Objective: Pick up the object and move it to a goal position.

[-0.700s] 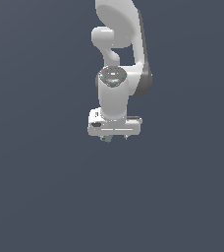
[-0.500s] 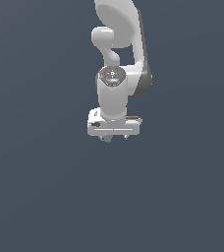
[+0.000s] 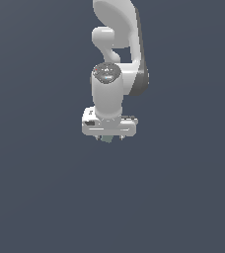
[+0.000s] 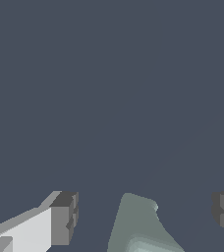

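Now | hand [image 3: 108, 138] spread, fingers [image 4: 65, 218] clear of both sides | pale grey-green block [image 4: 139, 226] sits between them, under the hand | risk: closing off-centre could nudge or tip the tapered block out of the grip

You see only a flat, matte, dark slate-blue backdrop [image 3: 30, 188] filling both views, evenly lit; you cannot tell floor from wall, though a faint lighter diagonal gradient crosses it.

Pale grey-green object [image 4: 138, 229], white tool [image 3: 108, 137], dark-grey pads [image 4: 65, 218]
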Motion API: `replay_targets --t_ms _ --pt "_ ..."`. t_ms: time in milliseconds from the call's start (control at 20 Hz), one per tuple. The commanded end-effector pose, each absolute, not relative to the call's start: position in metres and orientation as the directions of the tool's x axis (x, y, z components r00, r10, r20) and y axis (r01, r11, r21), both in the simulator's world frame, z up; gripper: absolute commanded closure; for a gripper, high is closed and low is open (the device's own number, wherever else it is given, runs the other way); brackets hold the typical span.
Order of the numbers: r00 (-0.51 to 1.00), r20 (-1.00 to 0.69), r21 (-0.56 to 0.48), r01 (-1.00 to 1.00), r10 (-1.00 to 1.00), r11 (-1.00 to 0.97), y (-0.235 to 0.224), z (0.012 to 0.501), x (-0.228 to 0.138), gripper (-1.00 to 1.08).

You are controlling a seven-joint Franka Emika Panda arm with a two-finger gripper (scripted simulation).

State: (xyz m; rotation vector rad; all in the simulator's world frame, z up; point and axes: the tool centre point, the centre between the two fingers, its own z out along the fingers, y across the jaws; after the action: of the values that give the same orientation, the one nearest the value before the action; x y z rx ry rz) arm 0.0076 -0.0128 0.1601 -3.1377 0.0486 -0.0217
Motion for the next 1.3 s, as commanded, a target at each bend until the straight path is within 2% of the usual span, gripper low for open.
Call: replay_targets --t_ms 0,500,1250 --pt "0.999 0.013 -0.003 -0.032 -0.032 -0.999 -0.013 0.16 0.007 -0.92" --pt "0.996 0.011 -0.001 -0.09 -0.09 -0.996 -0.015 0.154 -0.017 -0.92" --pt "0.962 0.002 0.0 -0.272 -0.272 -0.962 -0.022 0.136 -0.096 -0.92"
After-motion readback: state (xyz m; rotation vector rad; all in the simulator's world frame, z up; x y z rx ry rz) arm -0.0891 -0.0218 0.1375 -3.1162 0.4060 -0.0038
